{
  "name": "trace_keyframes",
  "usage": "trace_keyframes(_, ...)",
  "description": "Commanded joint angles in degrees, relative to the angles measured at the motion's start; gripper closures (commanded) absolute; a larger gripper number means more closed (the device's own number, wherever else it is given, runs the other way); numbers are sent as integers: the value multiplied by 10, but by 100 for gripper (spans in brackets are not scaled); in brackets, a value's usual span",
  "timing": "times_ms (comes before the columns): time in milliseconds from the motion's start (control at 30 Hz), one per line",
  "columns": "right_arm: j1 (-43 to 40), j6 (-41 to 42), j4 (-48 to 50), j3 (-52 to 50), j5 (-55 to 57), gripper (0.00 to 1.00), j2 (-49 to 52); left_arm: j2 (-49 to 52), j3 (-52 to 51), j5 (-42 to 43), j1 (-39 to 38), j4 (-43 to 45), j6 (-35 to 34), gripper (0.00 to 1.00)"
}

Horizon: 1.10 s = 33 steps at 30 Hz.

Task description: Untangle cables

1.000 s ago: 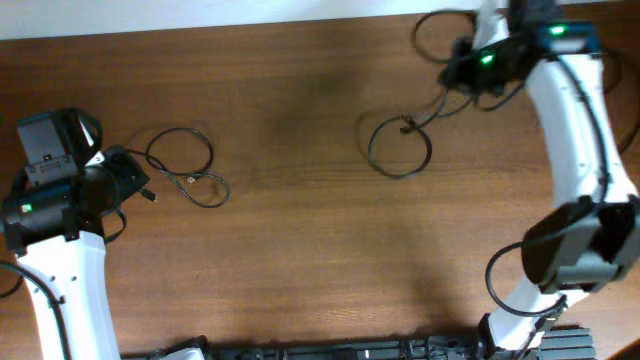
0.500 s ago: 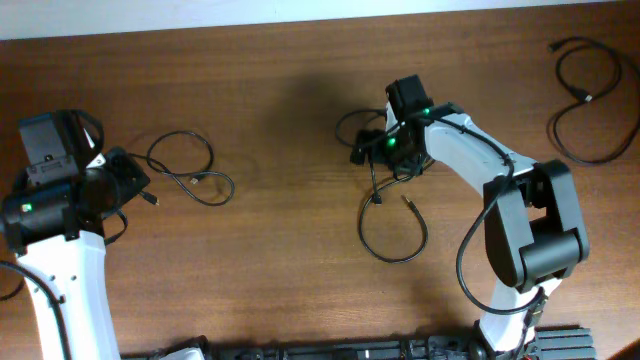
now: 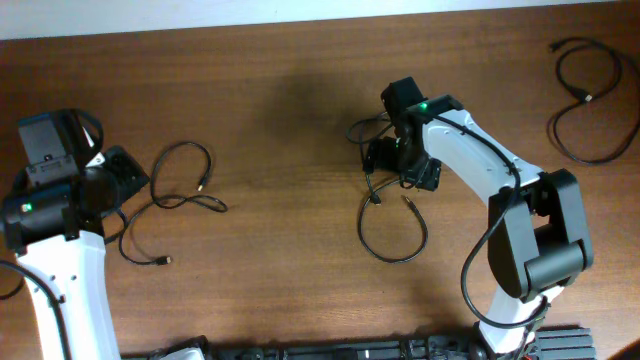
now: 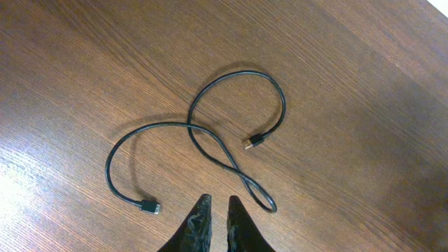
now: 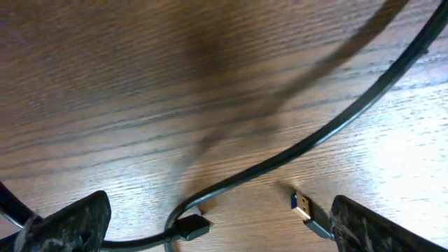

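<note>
Between the wide-spread fingers of the right pincer (image 5: 217,227) lies the middle cable (image 5: 301,148). One strand curves across the gap, and a metal-tipped plug (image 5: 303,205) sits just inside the right-hand finger (nothing is pinched yet). I'd guess it hangs low and open there to pick the strand that crosses the loop. Just ahead of the left pincer (image 4: 215,210), whose fingers sit nearly together and empty, a second cable (image 4: 191,126) sprawls on the table (image 4: 364,84) with two crossings to undo. Well beyond the right pincer, a third cable (image 3: 586,97) rests alone.
</note>
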Motion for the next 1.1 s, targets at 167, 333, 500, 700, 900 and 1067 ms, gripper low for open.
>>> trace_keyframes(167,82,-224,108,-36,12,21,-65,49,6,3,3,5,-10,95)
trace_keyframes(333,92,-219,183,-49,56,65,-10,63,5,22,3,0,-10,100)
trace_keyframes(500,92,-220,21,-14,-73,96,-46,63,6,22,3,-2,-10,98)
trace_keyframes(700,92,-220,-50,-43,-31,38,-48,63,6,22,3,-8,-10,98)
trace_keyframes(900,92,-81,94,-134,33,1,-48,63,6,22,3,-7,-10,98)
trace_keyframes(1067,90,-66,162,-168,36,96,-48,63,6,22,3,-9,-10,98)
